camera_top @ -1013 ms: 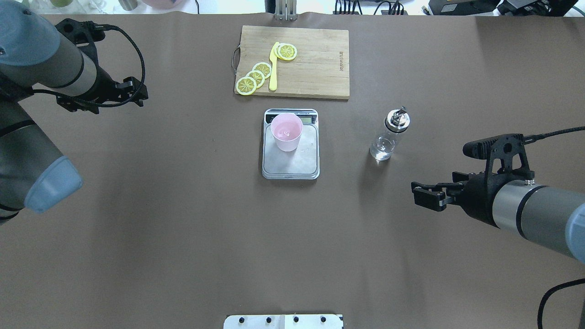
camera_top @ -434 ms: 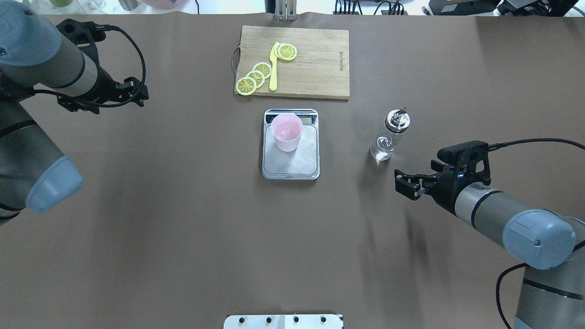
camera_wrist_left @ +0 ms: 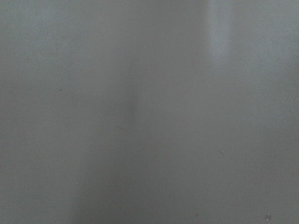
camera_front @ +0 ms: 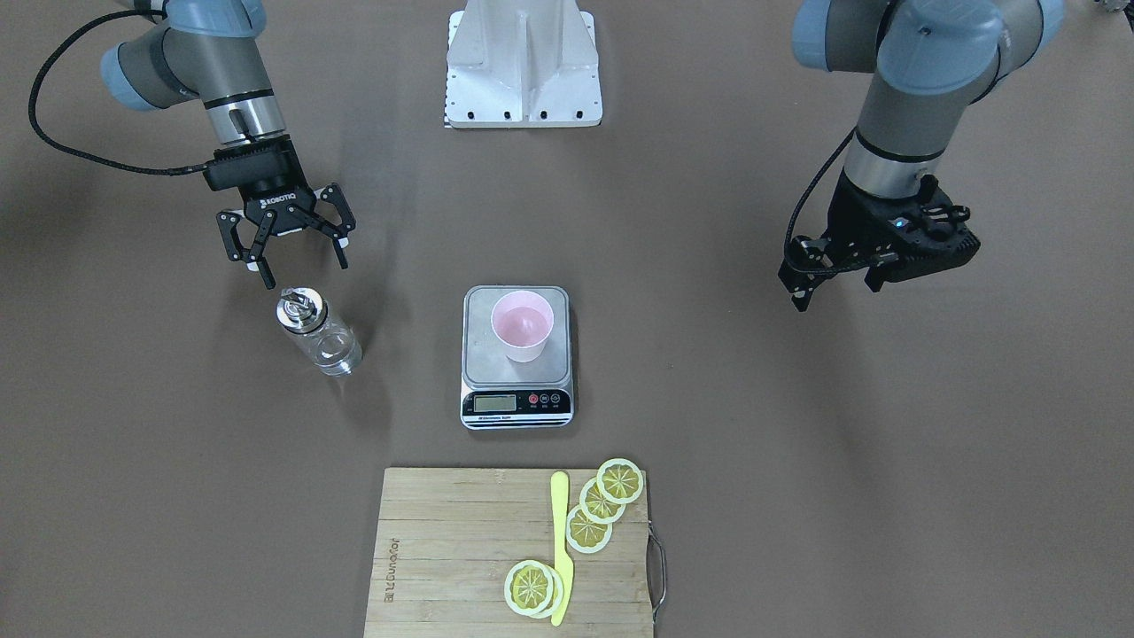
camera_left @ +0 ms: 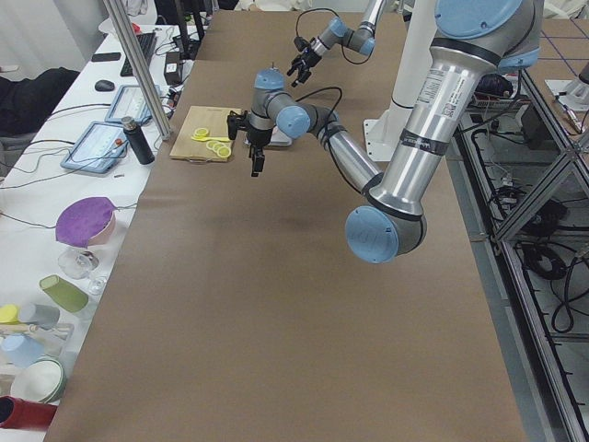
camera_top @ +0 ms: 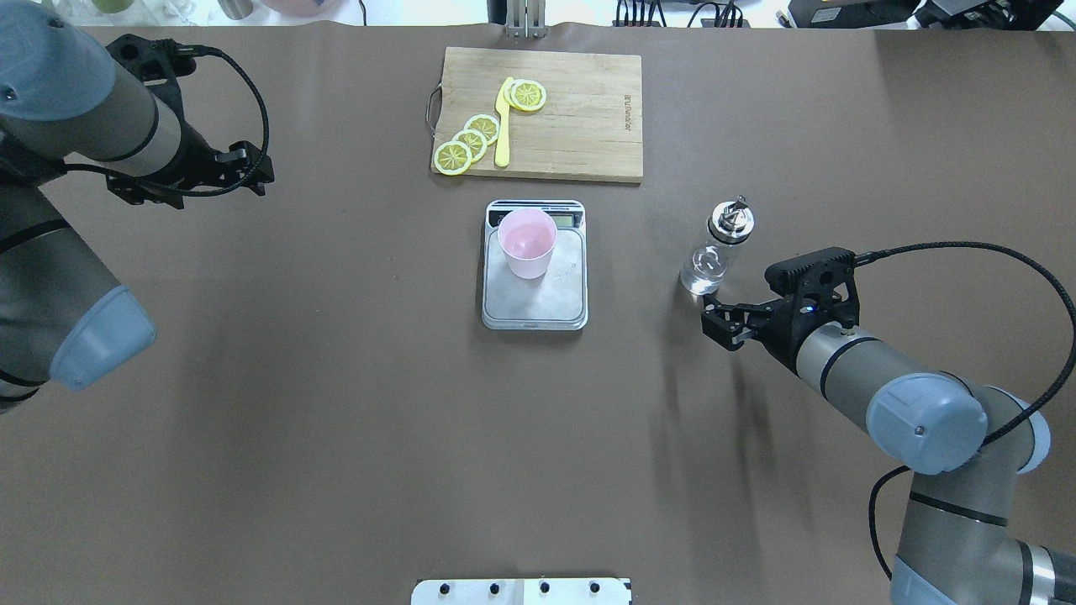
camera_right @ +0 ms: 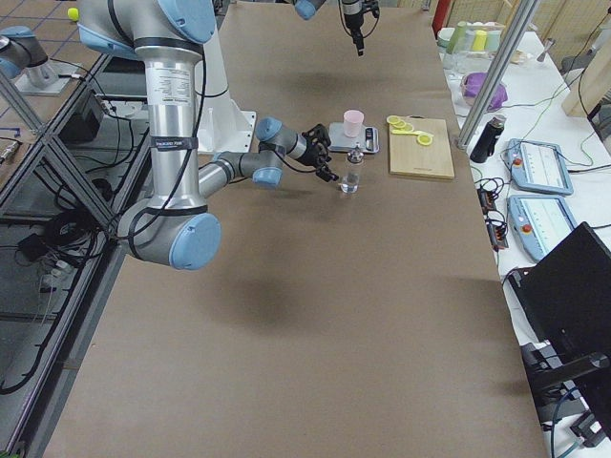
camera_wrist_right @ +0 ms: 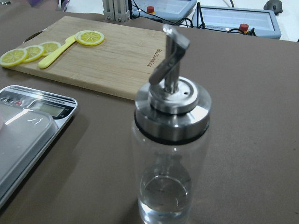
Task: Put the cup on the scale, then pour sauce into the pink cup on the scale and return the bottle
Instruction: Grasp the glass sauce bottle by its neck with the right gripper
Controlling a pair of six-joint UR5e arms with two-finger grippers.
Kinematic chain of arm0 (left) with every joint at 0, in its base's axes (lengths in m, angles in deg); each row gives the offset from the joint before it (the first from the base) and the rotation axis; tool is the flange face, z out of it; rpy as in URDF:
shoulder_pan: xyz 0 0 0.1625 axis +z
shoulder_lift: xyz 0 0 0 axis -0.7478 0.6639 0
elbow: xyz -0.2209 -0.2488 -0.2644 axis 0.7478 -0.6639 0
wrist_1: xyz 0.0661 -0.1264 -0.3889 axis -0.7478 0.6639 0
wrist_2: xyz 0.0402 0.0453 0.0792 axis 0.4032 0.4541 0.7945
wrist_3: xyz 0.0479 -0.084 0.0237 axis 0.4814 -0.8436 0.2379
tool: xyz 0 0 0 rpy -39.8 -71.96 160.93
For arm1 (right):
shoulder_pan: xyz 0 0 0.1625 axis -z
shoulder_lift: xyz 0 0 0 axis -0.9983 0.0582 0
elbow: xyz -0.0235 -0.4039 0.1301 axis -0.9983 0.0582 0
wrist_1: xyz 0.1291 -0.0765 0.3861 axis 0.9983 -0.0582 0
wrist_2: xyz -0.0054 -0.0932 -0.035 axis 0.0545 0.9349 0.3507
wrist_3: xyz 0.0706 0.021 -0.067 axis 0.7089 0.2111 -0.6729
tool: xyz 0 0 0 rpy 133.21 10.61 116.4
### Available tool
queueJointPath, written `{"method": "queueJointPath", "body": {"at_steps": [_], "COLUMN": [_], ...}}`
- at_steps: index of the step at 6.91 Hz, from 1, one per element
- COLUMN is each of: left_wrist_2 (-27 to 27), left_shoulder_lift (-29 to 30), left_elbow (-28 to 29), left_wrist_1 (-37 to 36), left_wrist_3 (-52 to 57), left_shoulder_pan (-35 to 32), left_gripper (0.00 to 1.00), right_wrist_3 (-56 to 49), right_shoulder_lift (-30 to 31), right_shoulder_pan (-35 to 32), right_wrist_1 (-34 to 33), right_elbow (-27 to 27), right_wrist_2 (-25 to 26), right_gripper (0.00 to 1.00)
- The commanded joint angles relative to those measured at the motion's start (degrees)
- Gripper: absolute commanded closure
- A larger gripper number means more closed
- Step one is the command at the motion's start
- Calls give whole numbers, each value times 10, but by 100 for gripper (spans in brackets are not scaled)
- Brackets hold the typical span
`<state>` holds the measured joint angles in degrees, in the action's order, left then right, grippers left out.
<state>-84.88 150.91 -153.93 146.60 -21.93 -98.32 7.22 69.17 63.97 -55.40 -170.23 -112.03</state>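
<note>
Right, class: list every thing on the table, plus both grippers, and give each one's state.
Cup: upright on the scale.
Scale: flat on the table, display unreadable.
Bottle: upright, capped, ungrasped, a little clear liquid inside.
Right gripper: jaws open, facing the bottle, not touching.
Left gripper: far from everything, jaws open.
Knife: flat on the board.
Lemon slices: flat on the board.

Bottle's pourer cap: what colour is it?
The pourer cap is shiny silver metal, clearest in the right wrist-mounted view.
</note>
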Motion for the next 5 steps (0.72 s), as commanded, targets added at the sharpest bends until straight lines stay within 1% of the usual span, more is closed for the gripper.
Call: {"method": "queueJointPath", "body": {"at_steps": [1,2,3,5], "left_wrist_2": [0,0,0,1], "left_shoulder_lift": [2,3,5,6], "left_elbow": [4,5,9,14], "left_wrist_1": [0,0,0,0], "left_wrist_3": [0,0,0,0], "left_shoulder_pan": [0,0,0,0], "left_gripper": [1,1,1,1], "right_wrist_3": [-20,-20,-22,-23], "right_shoulder_lift": [-9,-27,-43,-52], "right_shoulder_pan": [-11,-18,-20,-24], "right_wrist_1": [1,20,51,60], "right_elbow": [15,37,75,86], "right_wrist_2": [20,21,21,19], "right_gripper": [0,0,0,0]}}
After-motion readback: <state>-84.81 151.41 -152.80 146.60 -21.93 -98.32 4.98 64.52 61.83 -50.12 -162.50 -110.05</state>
